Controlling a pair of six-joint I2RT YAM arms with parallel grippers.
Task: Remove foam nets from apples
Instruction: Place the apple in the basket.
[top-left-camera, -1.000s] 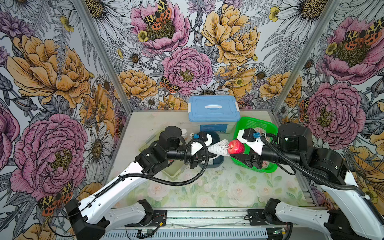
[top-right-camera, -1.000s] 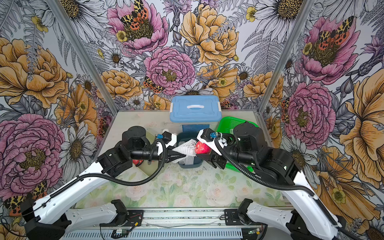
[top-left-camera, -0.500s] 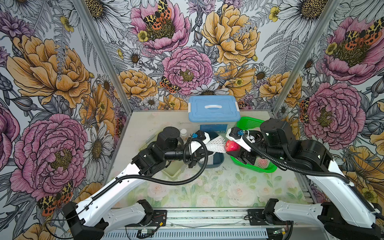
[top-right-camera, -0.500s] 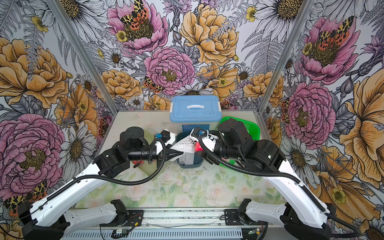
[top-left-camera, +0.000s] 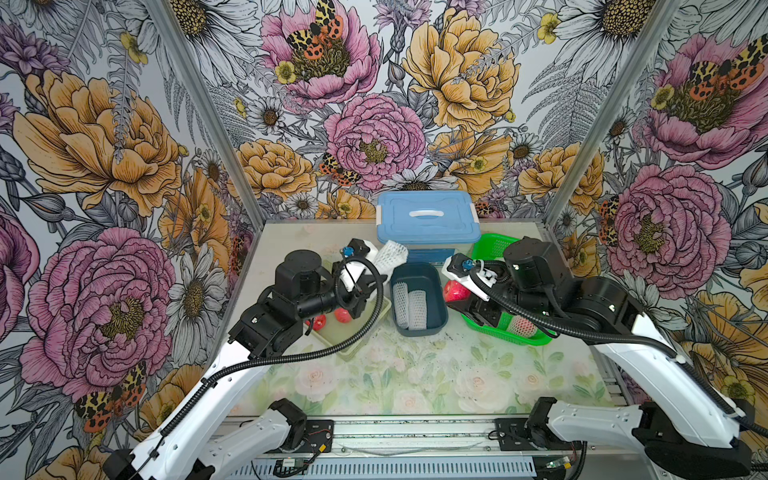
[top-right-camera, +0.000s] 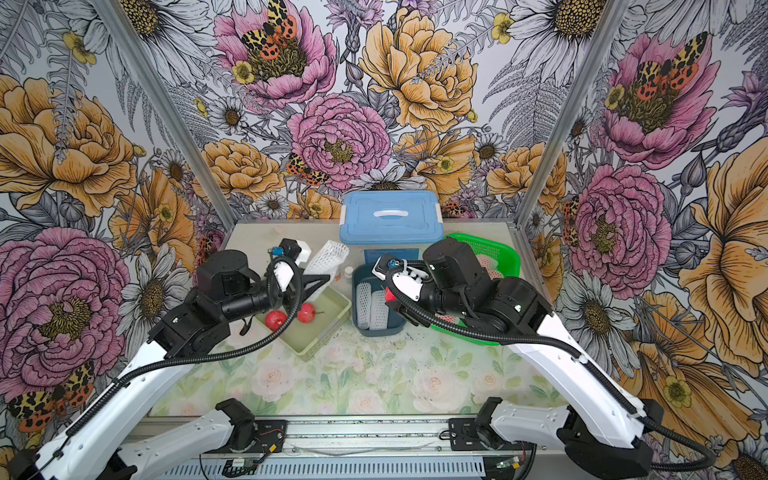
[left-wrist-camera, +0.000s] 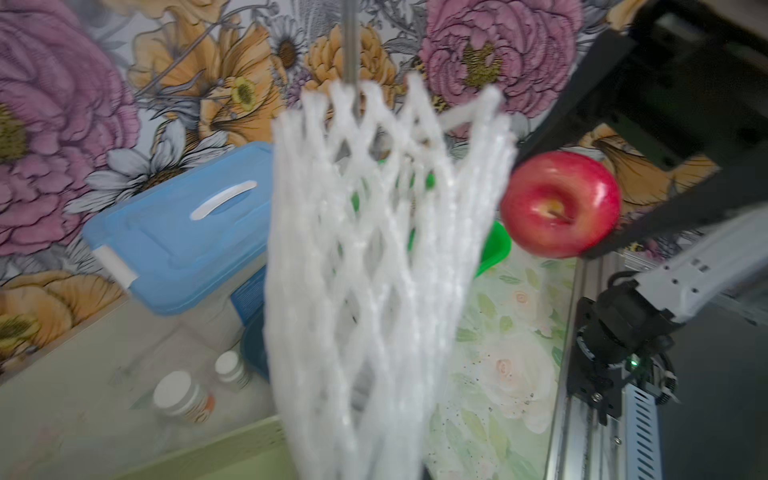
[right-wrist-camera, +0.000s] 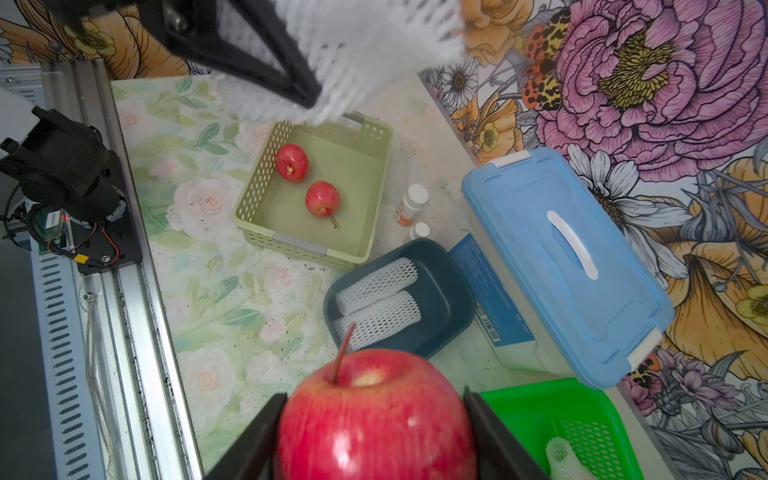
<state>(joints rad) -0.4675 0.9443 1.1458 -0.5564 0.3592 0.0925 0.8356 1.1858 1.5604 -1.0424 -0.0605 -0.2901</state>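
Left claw (top-right-camera: 322, 279): closed on one end of a foam net (top-right-camera: 332, 253). The net is empty and raised above the table (top-left-camera: 415, 374).

Right claw (right-wrist-camera: 376, 449): jaws clamped on the sides of a bare red apple (right-wrist-camera: 374, 399), which is lifted between the dark blue tub (right-wrist-camera: 453, 299) and the green lattice basket (right-wrist-camera: 519, 399), apart from the held net.

Tub: two empty nets (right-wrist-camera: 376, 286) side by side.

Pale green basket (right-wrist-camera: 299, 245): two bare apples (right-wrist-camera: 292, 163).

Lattice basket: netted apples (top-left-camera: 521, 326).
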